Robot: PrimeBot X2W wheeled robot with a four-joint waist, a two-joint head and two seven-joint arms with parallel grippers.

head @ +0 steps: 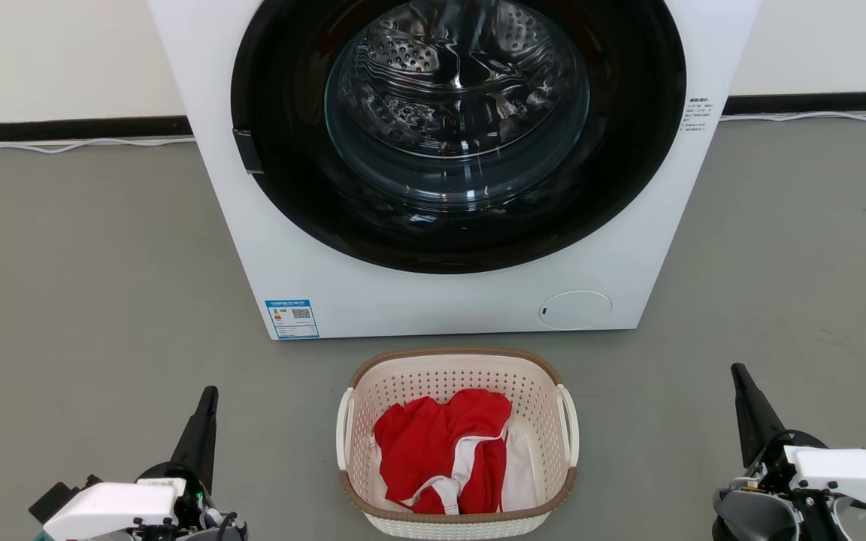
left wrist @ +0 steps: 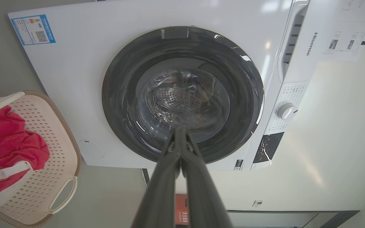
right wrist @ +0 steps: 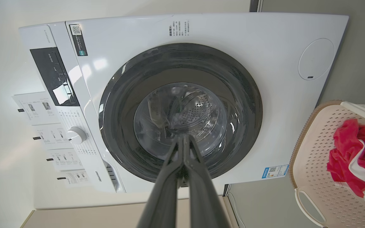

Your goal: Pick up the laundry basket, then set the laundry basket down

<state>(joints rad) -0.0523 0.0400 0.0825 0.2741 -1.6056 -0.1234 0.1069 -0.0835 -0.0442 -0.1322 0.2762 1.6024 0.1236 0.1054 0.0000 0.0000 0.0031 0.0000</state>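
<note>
The laundry basket (head: 455, 368) stands on the grey floor just in front of the washing machine, cream-white and perforated with a brown rim and a white handle on each side. Red and white clothes lie inside it. It also appears at the left edge of the left wrist view as the laundry basket (left wrist: 55, 164) and at the right edge of the right wrist view as the laundry basket (right wrist: 315, 177). My left gripper (head: 210, 392) is shut, well to the basket's left. My right gripper (head: 738, 370) is shut, well to its right. Both hold nothing and touch nothing.
A white front-loading washing machine (head: 313, 248) with a closed dark round door stands directly behind the basket. A white cable (head: 72, 144) runs along the wall's black baseboard. Bare grey floor stretches on both sides of the basket.
</note>
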